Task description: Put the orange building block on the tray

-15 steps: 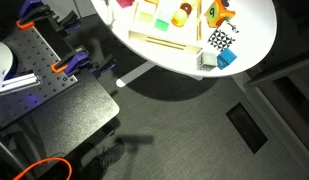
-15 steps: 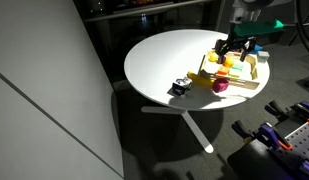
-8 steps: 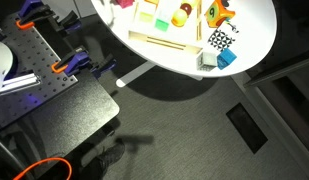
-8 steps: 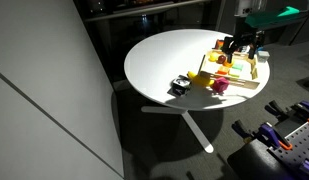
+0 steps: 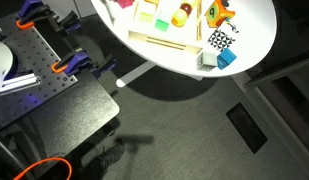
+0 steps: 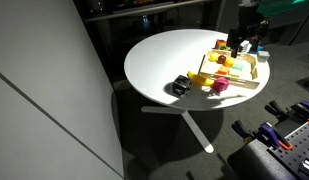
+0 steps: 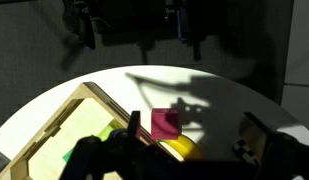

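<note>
The end effector (image 6: 246, 38) has lifted from the tray's far end; whether it is released or clenched, I cannot tell. Nearest, a checkered block (image 6: 180, 87) sits on the worktop (image 6: 164, 55). The tray (image 6: 239, 87) holds a yellow piece (image 5: 182, 14). The orange building block (image 6: 222, 45) lies at its rim, on or off unclear. Check it rests flat inside before retreating.

The orange building block (image 5: 225, 12) sits by the tray (image 5: 164, 42), near the checkered block (image 5: 221, 40).

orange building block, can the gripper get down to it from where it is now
Probably yes: the small orange building block sits uncovered on the round white table, beside the pale wooden tray, and the gripper hangs above with fingers spread and empty, so the way down looks free.
</note>
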